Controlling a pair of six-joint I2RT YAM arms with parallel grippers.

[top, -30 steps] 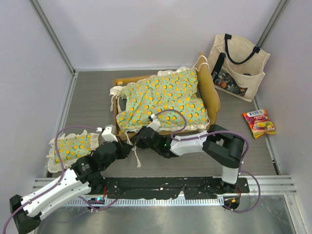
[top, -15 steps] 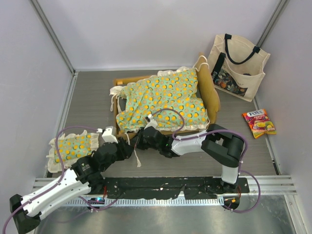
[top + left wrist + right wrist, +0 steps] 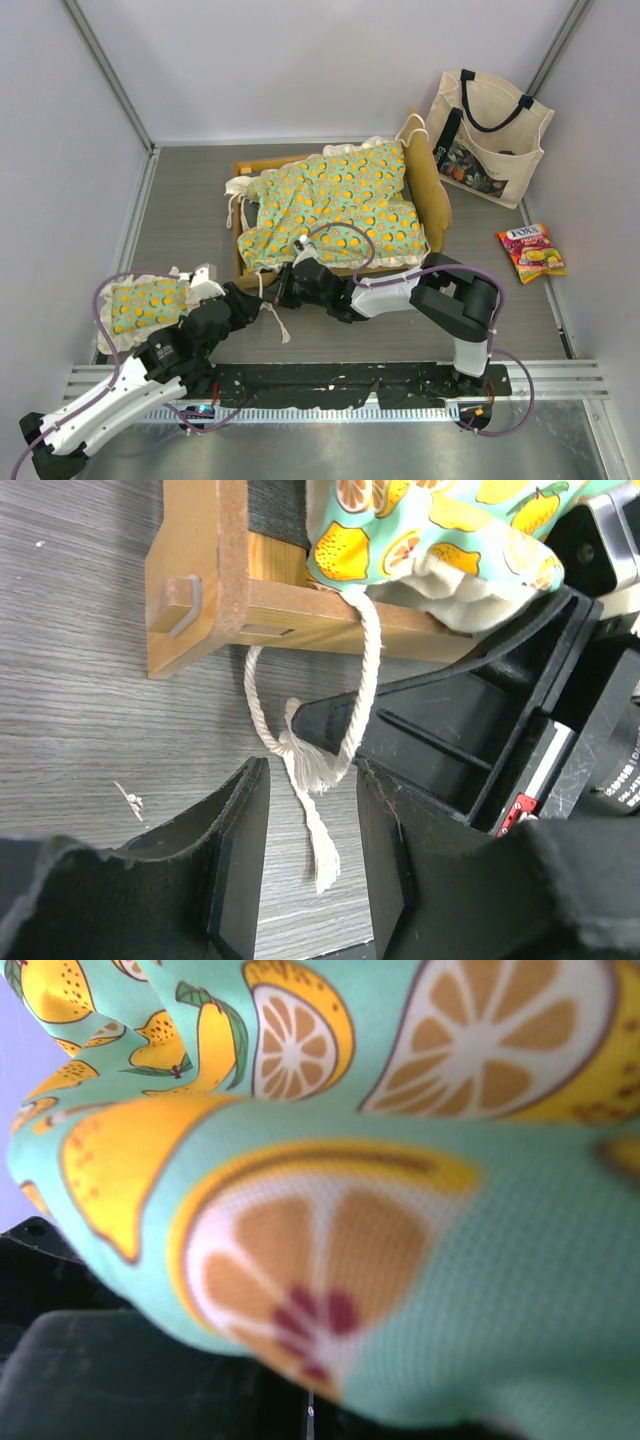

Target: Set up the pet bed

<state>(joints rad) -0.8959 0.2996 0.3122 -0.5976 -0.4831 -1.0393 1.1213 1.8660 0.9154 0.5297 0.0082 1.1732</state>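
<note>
Above: the pet bed (image 3: pixel 437 192) sits mid-counter toward the far edge, mattress cushion (image 3: pixel 335 205) on it, my right pincer (image 3: pixel 292 272) at its near hem. Left wrist: my left pincer (image 3: pixel 310 776) gapes around the loose tie (image 3: pixel 298 762). Right wrist: mostly cushion print, so I cannot tell my grip.

Right wrist view: mattress cushion (image 3: pixel 400 1210) fills the lens, print blurred at close range — own fingers only partly seen.
Top view: right gripper (image 3: pixel 299 272) is at the cushion's near edge; finger spread cannot be told.
Left wrist view: tie (image 3: pixel 352 680) upper end hidden under the ruffle — frame (image 3: pixel 200 570) cut off by the top edge.
</note>
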